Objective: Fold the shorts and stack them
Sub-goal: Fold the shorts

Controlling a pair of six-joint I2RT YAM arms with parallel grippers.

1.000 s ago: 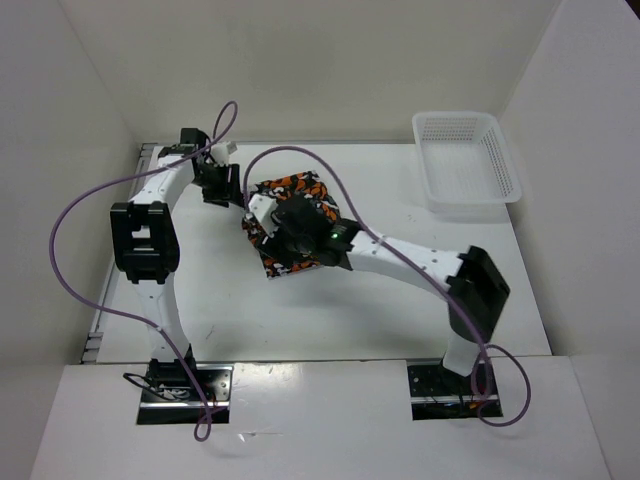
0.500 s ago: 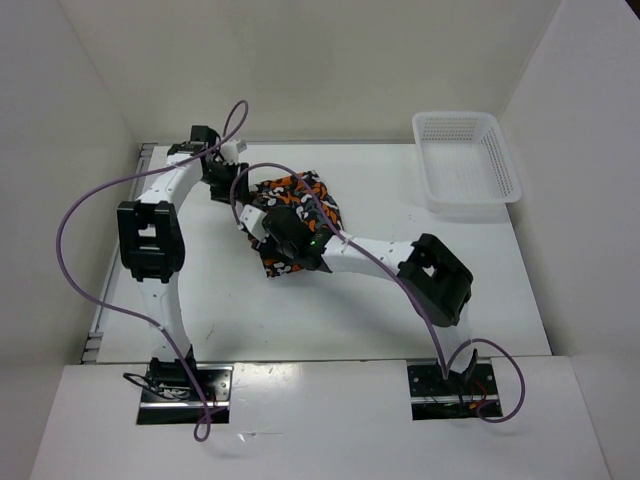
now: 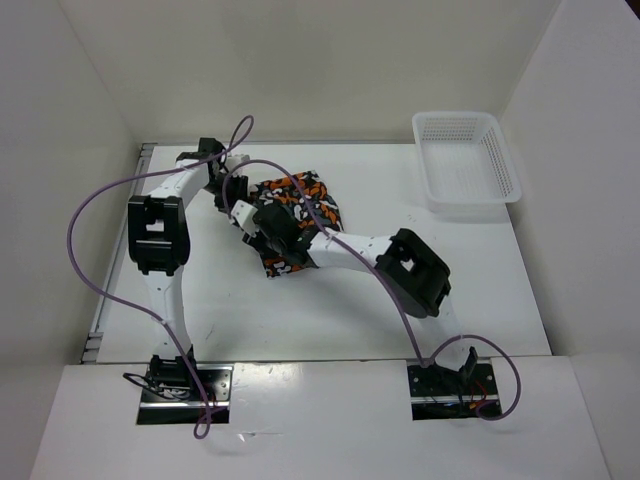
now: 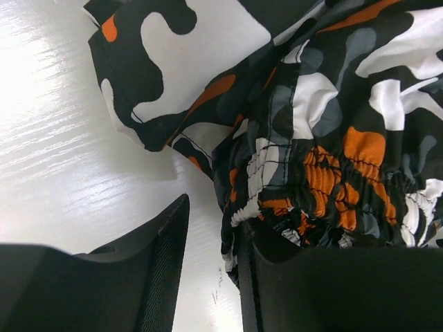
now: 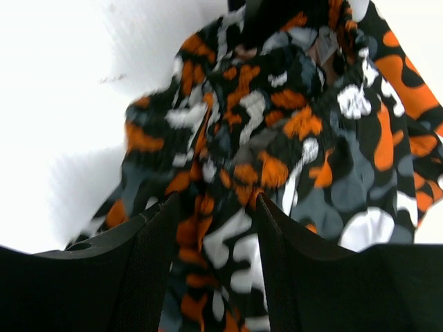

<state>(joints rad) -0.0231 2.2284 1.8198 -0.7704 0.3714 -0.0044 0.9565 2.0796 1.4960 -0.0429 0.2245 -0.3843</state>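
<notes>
The shorts, printed in orange, black, grey and white, lie crumpled on the white table left of centre. My left gripper is at their left edge. In the left wrist view it is open, the gathered elastic waistband lies against the right finger, and bare table shows in the gap. My right gripper is low over the shorts' near-left part. In the right wrist view it is open, with the fingers astride a ridge of the fabric.
A white plastic mesh basket stands at the far right of the table. White walls close in the table on the left, back and right. Purple cables loop above both arms.
My right gripper has come down lower over the left part of the shorts. My left gripper has shifted slightly right toward the shorts' edge.
</notes>
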